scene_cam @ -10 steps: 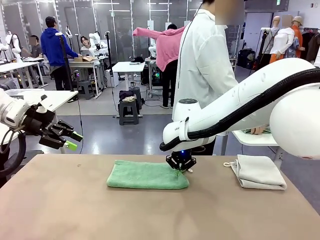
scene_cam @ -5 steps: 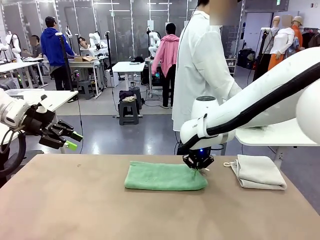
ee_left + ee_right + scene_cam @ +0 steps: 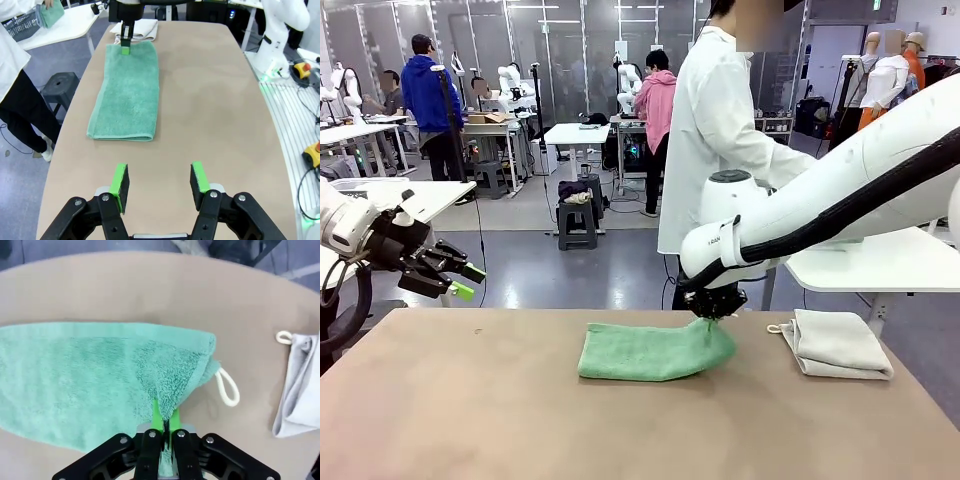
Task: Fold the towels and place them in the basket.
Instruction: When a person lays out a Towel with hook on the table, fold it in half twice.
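The mint green towel (image 3: 642, 351) lies folded lengthways mid-table, long and narrow in the left wrist view (image 3: 127, 95). My right gripper (image 3: 717, 314) is shut on its right end and holds that corner raised off the table; the pinched terry edge shows between the green pads (image 3: 165, 422). The off-white towel (image 3: 836, 344) sits folded at the table's right, its corner loop (image 3: 284, 336) toward the green one. My left gripper (image 3: 160, 180) hovers open and empty beyond the table's left end (image 3: 458, 279). The dark mesh basket (image 3: 21, 26) stands on a white side table.
A person in a white coat (image 3: 720, 130) stands at the far edge by the side table (image 3: 865, 272), a hand holding a green cloth (image 3: 51, 12) at the basket. The green towel's white loop (image 3: 227, 387) hangs loose. Bare tabletop (image 3: 620, 430) spreads in front.
My right gripper dragged the green towel to the right across the table, then raised the pinched end. The person turned toward the side table. The left arm has stayed put.
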You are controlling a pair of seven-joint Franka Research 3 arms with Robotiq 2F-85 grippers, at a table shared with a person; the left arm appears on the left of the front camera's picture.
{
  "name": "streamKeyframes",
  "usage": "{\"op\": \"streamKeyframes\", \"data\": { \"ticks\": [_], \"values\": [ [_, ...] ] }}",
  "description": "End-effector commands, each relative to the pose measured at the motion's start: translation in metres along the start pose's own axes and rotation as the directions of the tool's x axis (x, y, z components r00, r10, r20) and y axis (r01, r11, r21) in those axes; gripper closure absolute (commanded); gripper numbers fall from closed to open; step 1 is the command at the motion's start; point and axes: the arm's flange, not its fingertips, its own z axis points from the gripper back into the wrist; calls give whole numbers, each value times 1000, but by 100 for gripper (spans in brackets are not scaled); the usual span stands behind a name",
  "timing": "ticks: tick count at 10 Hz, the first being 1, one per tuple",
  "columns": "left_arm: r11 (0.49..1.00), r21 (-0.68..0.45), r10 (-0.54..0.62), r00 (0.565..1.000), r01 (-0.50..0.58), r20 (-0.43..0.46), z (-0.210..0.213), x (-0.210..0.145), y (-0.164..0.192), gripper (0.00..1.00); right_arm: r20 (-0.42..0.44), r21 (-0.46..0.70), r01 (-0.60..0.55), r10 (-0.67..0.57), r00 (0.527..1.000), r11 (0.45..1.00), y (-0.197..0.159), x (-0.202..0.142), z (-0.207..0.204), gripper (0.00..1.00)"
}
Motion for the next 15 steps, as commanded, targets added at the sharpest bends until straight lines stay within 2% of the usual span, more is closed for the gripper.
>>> {"op": "streamKeyframes", "data": {
  "ticks": [1, 2, 4, 7, 10, 15],
  "values": [
    [1000, 7, -2, 1000, 2, -2, 2, 3, -1, 37, 8, -81, 52, -51, 999, 995, 46, 18, 5, 97],
    [1000, 7, -2, 1000, 2, -2, 2, 3, -1, 37, 5, -117, 63, -63, 998, 991, 75, 31, -1, 97],
    [1000, 7, -2, 1000, 2, -2, 2, 3, -1, 37, -27, -99, 67, -70, 997, 993, 124, 49, -19, 97],
    [1000, 7, -2, 1000, 2, -2, 2, 3, -1, 37, -44, -89, 55, -60, 997, 995, 191, 46, -21, 97],
    [1000, 7, -2, 1000, 2, -2, 2, 3, -1, 37, -17, -159, 52, -56, 998, 986, 219, 32, -10, 97],
    [1000, 7, -2, 1000, 2, -2, 2, 3, -1, 37, -19, -68, 26, -27, 999, 997, 229, 30, -21, 97]
  ]
}}
